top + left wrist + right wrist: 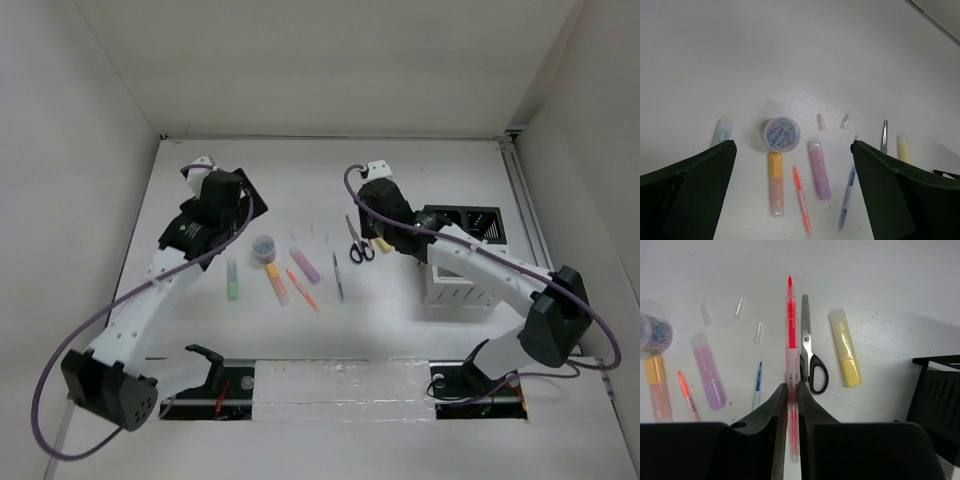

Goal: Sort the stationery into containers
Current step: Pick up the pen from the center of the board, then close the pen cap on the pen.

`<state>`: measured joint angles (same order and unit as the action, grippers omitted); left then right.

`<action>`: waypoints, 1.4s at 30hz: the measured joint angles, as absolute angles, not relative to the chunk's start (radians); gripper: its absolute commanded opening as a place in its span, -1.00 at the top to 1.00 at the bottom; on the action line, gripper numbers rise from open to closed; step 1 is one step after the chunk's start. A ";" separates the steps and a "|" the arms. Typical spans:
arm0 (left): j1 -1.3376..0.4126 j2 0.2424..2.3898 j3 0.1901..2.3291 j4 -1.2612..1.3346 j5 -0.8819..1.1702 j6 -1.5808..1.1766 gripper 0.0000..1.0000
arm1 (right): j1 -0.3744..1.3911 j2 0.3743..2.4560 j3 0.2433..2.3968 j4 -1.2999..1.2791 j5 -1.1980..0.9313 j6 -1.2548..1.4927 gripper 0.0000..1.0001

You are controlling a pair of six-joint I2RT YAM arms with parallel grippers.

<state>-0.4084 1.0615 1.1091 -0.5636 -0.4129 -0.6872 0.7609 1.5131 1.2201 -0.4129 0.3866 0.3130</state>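
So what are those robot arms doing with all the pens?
They are tidying stationery into the desk organizer. The right hand is pinching a red pen over the scissors and yellow marker. The left hand is wide open, holding nothing, hovering over the paper-clip tub, orange marker and purple marker. Those all lie on the table, not yet sorted.

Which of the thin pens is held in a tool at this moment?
The red pen clamped in the right tool; the second red pen and the blue pen lie loose on the table.
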 measured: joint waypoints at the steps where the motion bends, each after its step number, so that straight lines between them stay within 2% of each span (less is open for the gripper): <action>1: -0.409 1.112 1.134 -0.559 -0.398 -0.698 -1.00 | 0.761 1.488 1.221 -0.418 0.389 0.314 1.00; 6: -0.440 1.328 1.266 -0.551 -0.350 -0.758 -1.00 | 0.764 1.380 1.219 -0.452 0.410 0.316 1.00; 10: -0.455 1.479 1.382 -0.524 -0.299 -0.790 -0.88 | 0.768 1.293 1.200 -0.465 0.418 0.316 1.00; 11: -0.455 1.514 1.406 -0.517 -0.291 -0.796 -0.73 | 0.768 1.275 1.193 -0.466 0.419 0.316 1.00; 16: -0.455 1.691 1.485 -0.510 -0.261 -0.818 -0.33 | 0.774 1.225 1.156 -0.473 0.426 0.316 1.00; 24: -0.458 1.837 1.493 -0.521 -0.216 -0.851 -0.05 | 0.774 1.217 1.109 -0.490 0.426 0.317 1.00; 33: -0.472 1.866 1.487 -0.487 -0.190 -0.880 0.00 | 0.774 1.208 1.097 -0.491 0.426 0.317 1.00; 42: -0.492 1.897 1.394 -0.484 -0.212 -0.926 0.00 | 0.774 1.208 1.087 -0.488 0.425 0.313 1.00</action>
<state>-0.4919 1.8969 1.3937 -0.4835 -0.2123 -0.9257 0.7742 1.2079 1.0870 -0.4885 0.4252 0.3134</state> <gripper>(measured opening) 0.505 0.155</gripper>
